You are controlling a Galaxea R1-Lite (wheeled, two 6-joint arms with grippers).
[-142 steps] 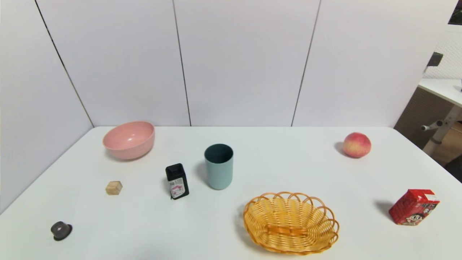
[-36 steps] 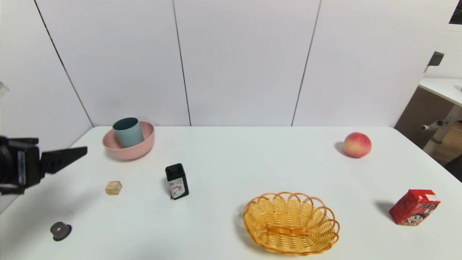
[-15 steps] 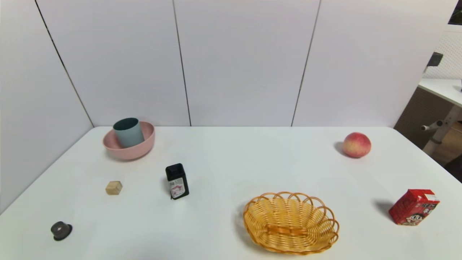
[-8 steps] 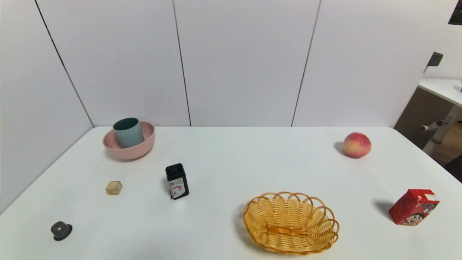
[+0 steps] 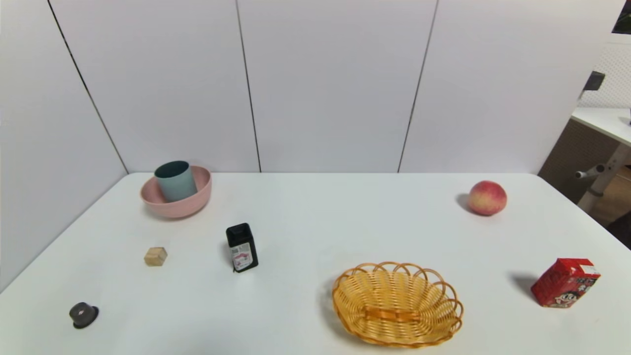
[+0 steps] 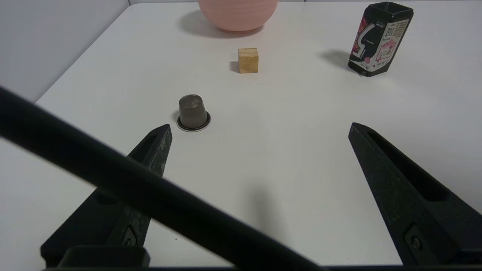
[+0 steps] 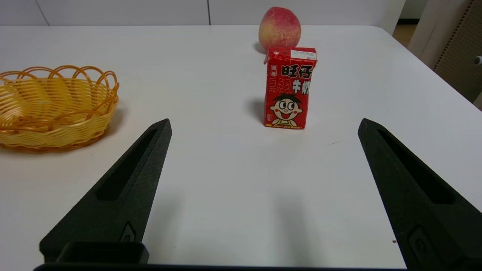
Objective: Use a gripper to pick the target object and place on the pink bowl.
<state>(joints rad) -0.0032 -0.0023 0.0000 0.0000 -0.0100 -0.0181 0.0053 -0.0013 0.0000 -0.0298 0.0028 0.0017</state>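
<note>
Left gripper [image 6: 260, 126] fingers spread wide, holding nothing, low over the table [image 6: 286, 158] near the coffee capsule [image 6: 193, 113]; right gripper [image 7: 263, 124] likewise wide apart and empty, facing the red milk carton [image 7: 289, 87]. Pale blue-green cup [image 5: 175, 180] stands slightly tilted inside the pink bowl [image 5: 192, 199], far-left corner, well apart from both grippers.

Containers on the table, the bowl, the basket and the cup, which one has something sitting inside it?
The pink bowl at the far left: the blue-green cup stands in it. The woven basket holds nothing.
</note>
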